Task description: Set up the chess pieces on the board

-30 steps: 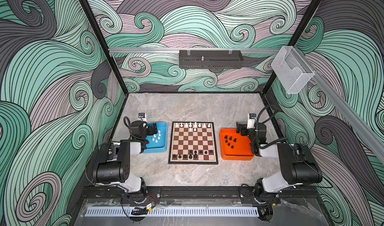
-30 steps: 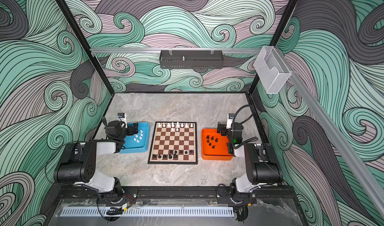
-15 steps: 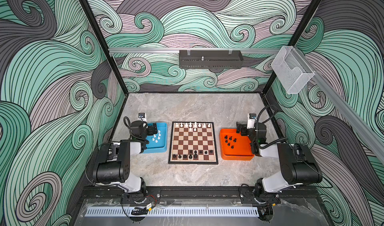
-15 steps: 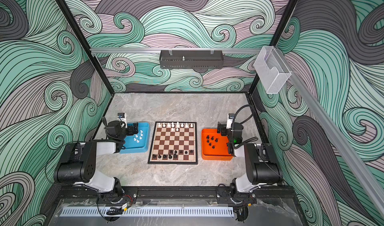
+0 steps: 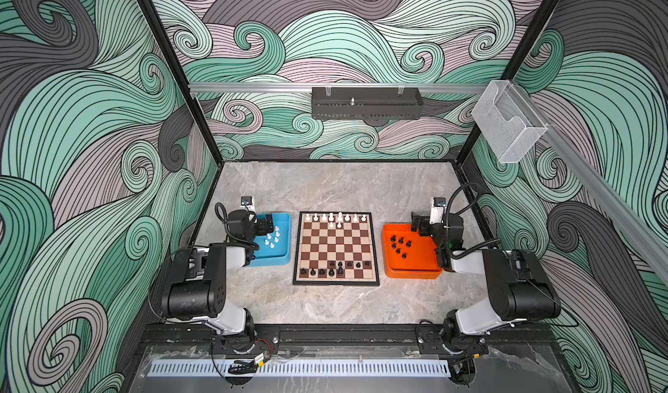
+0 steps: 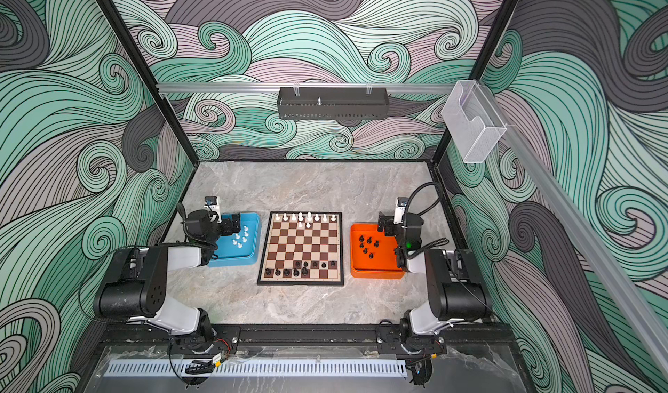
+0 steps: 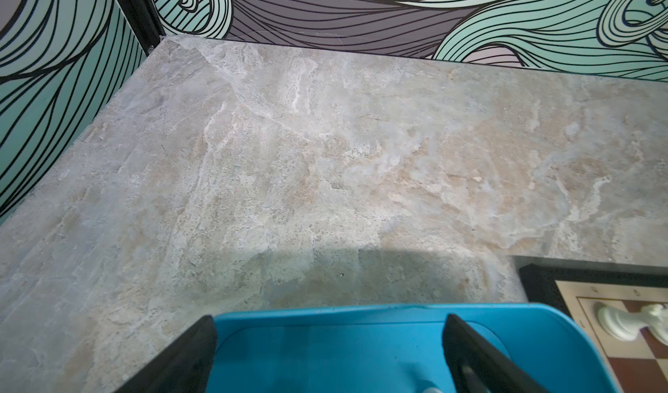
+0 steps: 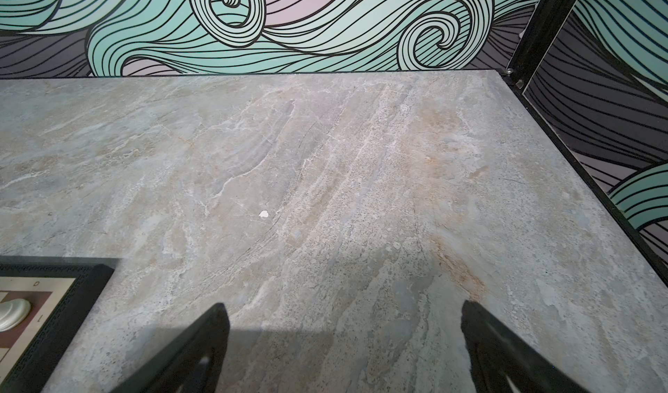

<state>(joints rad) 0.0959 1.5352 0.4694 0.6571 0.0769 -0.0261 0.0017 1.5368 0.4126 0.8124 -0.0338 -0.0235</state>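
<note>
Likely light and tippy, the chess pieces [image 7: 614,323] suit neck pinches; left end effector [image 7: 328,322] and right end effector [image 8: 343,306] gape empty.

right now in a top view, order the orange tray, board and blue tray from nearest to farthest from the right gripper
1. orange tray, right side, just by the right gripper
2. board, in the middle
3. blue tray, far left side
</note>
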